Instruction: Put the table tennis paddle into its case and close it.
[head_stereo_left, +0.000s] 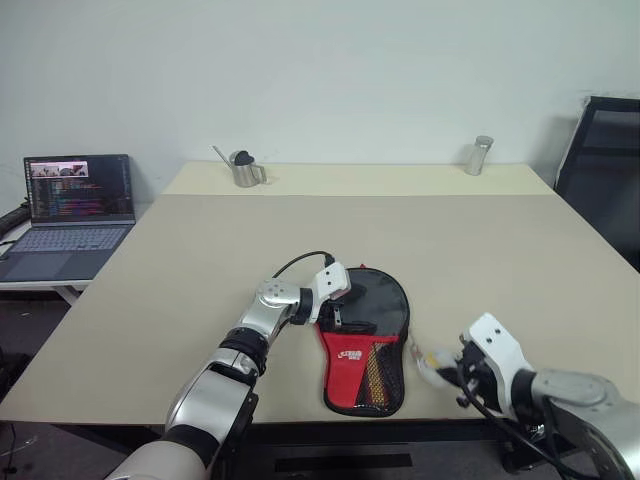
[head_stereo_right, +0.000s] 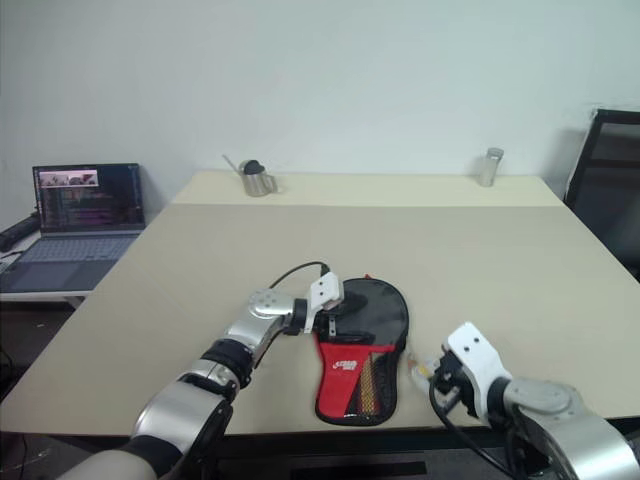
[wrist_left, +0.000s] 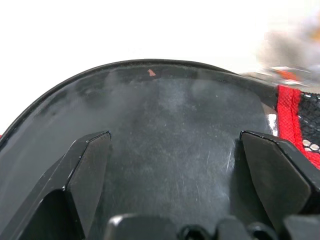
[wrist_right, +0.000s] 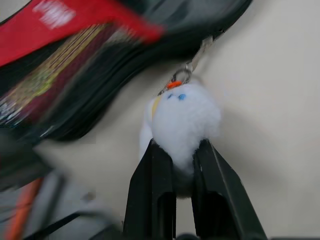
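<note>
The soft paddle-shaped fabric case (head_stereo_left: 365, 340), black on its round upper part and red with a mesh pocket and white logo lower down, lies flat near the front edge of the pale beige table (head_stereo_left: 420, 240). The table tennis paddle itself cannot be made out as a separate thing; judging by the case's filled-out shape it is probably already inside, though the pictures do not settle that.

The left gripper (head_stereo_left: 338, 300) rests at the case's black upper part on the side toward the robot's left, its two black fingers (wrist_left: 90, 165) spread wide apart over the dusty black fabric, holding nothing. It seems placed there to pin the case down so it does not slide.

Just beside the case's other edge, the right gripper (wrist_right: 182, 155) has its fingers clamped on a small fluffy white charm (wrist_right: 185, 117) with an orange and blue face. The charm hangs by a little metal ring and link (wrist_right: 192, 67) from the case's zipper edge, so it likely serves as the zipper pull, gripped to run the zipper around the rim.

The closing step looks under way rather than finished. The main risk is the charm slipping out of the pinch.
</note>
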